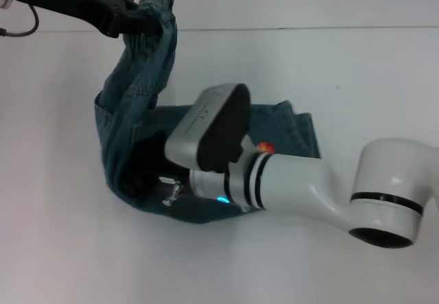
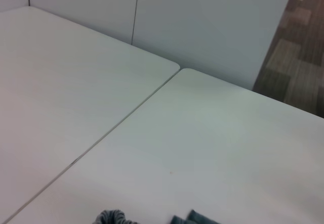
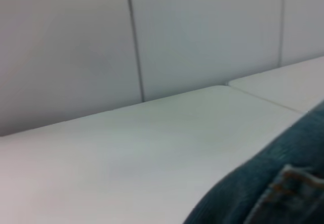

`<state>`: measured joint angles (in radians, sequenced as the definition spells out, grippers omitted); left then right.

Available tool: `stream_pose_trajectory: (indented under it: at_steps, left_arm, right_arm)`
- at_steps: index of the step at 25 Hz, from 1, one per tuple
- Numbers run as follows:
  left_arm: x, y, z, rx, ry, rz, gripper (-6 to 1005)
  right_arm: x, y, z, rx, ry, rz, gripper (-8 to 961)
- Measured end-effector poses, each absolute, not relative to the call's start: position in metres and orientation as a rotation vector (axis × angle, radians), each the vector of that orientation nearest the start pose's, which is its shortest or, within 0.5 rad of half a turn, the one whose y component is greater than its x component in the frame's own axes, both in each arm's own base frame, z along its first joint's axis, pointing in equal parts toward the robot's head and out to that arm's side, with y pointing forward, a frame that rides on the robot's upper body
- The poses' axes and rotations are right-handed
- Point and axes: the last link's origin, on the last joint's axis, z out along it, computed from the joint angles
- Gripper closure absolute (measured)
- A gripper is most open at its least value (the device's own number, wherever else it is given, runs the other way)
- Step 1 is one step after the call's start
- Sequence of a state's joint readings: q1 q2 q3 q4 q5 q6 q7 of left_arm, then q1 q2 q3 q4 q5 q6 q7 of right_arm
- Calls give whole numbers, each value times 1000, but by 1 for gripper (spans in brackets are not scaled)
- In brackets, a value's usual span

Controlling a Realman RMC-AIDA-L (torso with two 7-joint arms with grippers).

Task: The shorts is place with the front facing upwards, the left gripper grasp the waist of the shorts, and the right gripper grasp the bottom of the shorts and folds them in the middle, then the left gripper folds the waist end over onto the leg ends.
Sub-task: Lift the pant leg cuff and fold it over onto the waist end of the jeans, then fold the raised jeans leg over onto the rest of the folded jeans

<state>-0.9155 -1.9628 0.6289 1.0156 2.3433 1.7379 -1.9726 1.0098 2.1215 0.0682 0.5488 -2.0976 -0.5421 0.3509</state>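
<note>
The blue-green denim shorts (image 1: 137,122) lie partly on the white table (image 1: 343,71). Their ruffled waist (image 1: 156,9) is lifted high at the back left, and the cloth hangs from it in a curved sheet. My left gripper (image 1: 137,17) is shut on the waist. A bit of that band (image 2: 114,217) shows at the edge of the left wrist view. The leg ends (image 1: 306,134) rest flat on the right. My right gripper (image 1: 168,189) reaches in low over the lying half, its tips lost in the dark fold. Denim with a stitched pocket (image 3: 276,193) fills a corner of the right wrist view.
A seam between two tabletops (image 2: 121,118) runs across the far surface. White wall panels (image 3: 76,47) stand behind the table. Brown carpet floor (image 2: 298,57) lies beyond the table's far edge. My right arm's white elbow (image 1: 391,194) hangs over the front right.
</note>
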Motion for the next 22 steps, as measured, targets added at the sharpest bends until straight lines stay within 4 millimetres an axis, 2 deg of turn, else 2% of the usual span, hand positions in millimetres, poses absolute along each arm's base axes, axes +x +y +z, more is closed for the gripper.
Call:
stream_pose_trajectory:
  at_steps: [3, 5, 7, 10, 12, 14, 17, 22]
  left_arm:
    - [-139, 416, 96, -2814, -605, -277, 953]
    - [-141, 416, 95, -2813, -612, -278, 953]
    - [-144, 414, 93, -2813, -620, -281, 953]
    - [-148, 411, 86, -2821, -634, -288, 953]
    - [-150, 408, 82, -2828, -640, -294, 954]
    - [-151, 406, 76, -2837, -644, -300, 954]
    - [-152, 402, 66, -2858, -640, -310, 954]
    - [-143, 392, 39, -2911, -599, -359, 943]
  right_arm:
    - [114, 330, -204, -2684, 439, 539, 954]
    - [120, 331, -203, -2671, 472, 531, 954]
    - [132, 333, -199, -2647, 516, 519, 954]
    - [161, 338, -188, -2567, 593, 519, 954]
    - [183, 345, -173, -2468, 651, 559, 954]
    - [212, 356, -149, -2325, 709, 597, 953]
    - [241, 367, -119, -2161, 770, 656, 953]
    - [270, 381, -67, -1919, 808, 797, 953]
